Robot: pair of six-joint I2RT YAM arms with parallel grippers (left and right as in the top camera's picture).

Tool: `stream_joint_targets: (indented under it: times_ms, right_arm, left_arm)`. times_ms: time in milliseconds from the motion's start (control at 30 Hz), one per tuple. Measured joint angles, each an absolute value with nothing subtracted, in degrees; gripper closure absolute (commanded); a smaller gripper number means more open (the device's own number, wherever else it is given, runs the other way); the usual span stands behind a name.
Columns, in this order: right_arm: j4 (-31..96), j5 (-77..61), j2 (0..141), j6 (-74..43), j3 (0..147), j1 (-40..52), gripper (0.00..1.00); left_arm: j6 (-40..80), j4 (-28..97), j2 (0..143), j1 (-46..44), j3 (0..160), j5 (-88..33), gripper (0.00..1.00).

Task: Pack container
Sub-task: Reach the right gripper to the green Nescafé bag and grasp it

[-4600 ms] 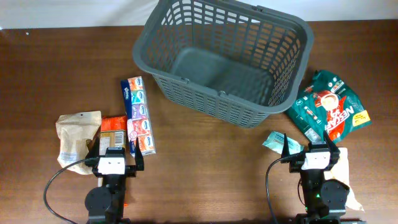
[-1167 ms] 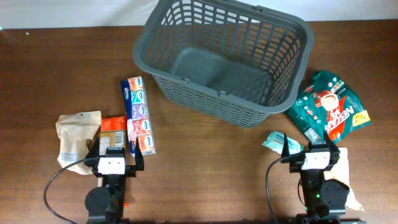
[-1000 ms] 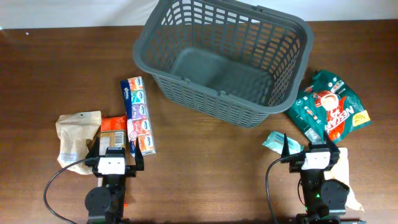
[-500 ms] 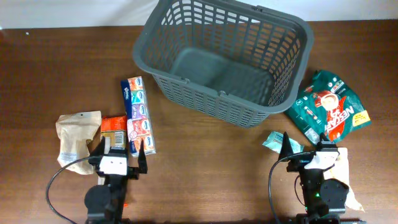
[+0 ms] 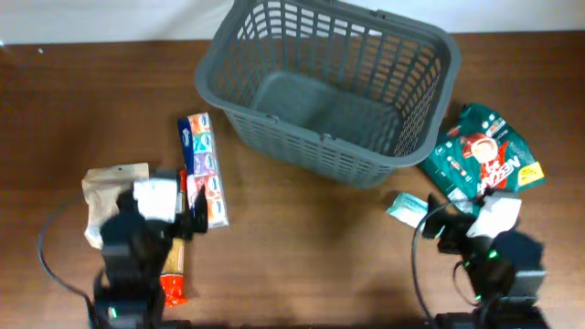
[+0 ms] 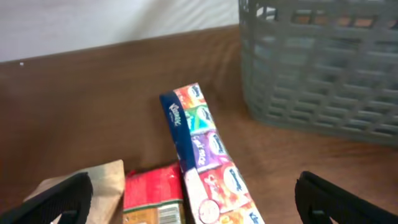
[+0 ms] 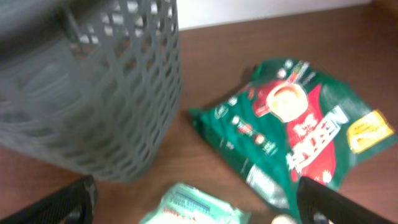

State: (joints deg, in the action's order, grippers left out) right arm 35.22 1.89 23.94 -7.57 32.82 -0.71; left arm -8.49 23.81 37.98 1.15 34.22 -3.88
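The container (image 5: 311, 146), a large dark grey slotted basket, stands empty at the back centre. It also shows in the left wrist view (image 6: 317, 68) and the right wrist view (image 7: 87, 81). My left gripper (image 5: 183, 219) is open and empty above a colourful tissue multi-pack (image 5: 203, 169) and a red packet (image 6: 149, 193); in its own view the left gripper (image 6: 199, 202) spans both. My right gripper (image 5: 454, 233) is open and empty, and in its own view the right gripper (image 7: 199, 205) hangs over a light green packet (image 7: 193, 208).
A brown paper bag (image 5: 110, 183) lies left of the red packet. A green and red coffee bag (image 5: 484, 160) lies right of the basket and shows in the right wrist view (image 7: 298, 124). The light green packet (image 5: 402, 208) lies in front of the basket's right corner.
Both arms have lifted from their rest pose and look blurred. The left wrist has shifted slightly back, the right wrist slightly right. No object has moved.
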Motion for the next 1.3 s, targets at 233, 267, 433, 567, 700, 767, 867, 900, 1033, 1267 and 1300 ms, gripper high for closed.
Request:
stream_joint_targets:
  times_ms: [233, 267, 433, 567, 700, 767, 867, 900, 1033, 1267, 1300]
  right_arm:
    - [42.89, 6.22, 33.95, -6.42, 49.93, -0.71, 0.01]
    - [43.62, 6.46, 34.17, -6.24, 51.13, -0.71, 0.01]
    - [48.93, 7.03, 35.42, -6.26, 55.24, -0.97, 0.01]
    - [53.71, 7.53, 43.92, -6.2, 59.11, -4.36, 0.01]
    - [59.11, 7.35, 56.58, -6.2, 67.05, -10.02, 0.01]
    - [61.65, 7.05, 63.0, -6.2, 73.1, -13.15, 0.01]
    - [64.79, 5.54, 71.05, -6.11, 82.17, -17.3, 0.01]
    - [65.52, 5.17, 73.32, -5.96, 84.79, -18.5, 0.01]
    - [66.48, 4.4, 79.0, -5.02, 90.59, -21.37, 0.01]
    - [67.11, 3.01, 87.13, 0.05, 91.53, -22.0, 0.01]
    - [67.51, 2.81, 88.44, 0.6, 91.55, -22.0, 0.01]
  left_arm:
    - [-11.86, 30.89, 57.69, 1.26, 52.47, -3.6, 0.01]
    - [-12.12, 31.03, 59.72, 1.5, 54.35, -3.62, 0.01]
    - [-12.71, 31.09, 65.32, 3.73, 58.39, -3.6, 0.01]
    - [-12.73, 31.07, 67.77, 6.26, 58.52, -3.57, 0.01]
    - [-12.86, 30.41, 68.38, 8.14, 58.52, -3.44, 0.01]
    - [-12.88, 29.93, 68.38, 8.58, 58.54, -3.38, 0.01]
    - [-12.88, 29.45, 68.38, 8.71, 58.59, -3.18, 0.01]
    - [-12.88, 29.41, 68.38, 8.71, 58.61, -3.2, 0.01]
    - [-12.88, 29.41, 68.38, 8.71, 58.61, -3.18, 0.01]
    - [-12.88, 29.39, 68.38, 8.71, 58.61, -3.2, 0.01]
    - [-12.88, 29.41, 68.38, 8.71, 58.61, -3.2, 0.01]
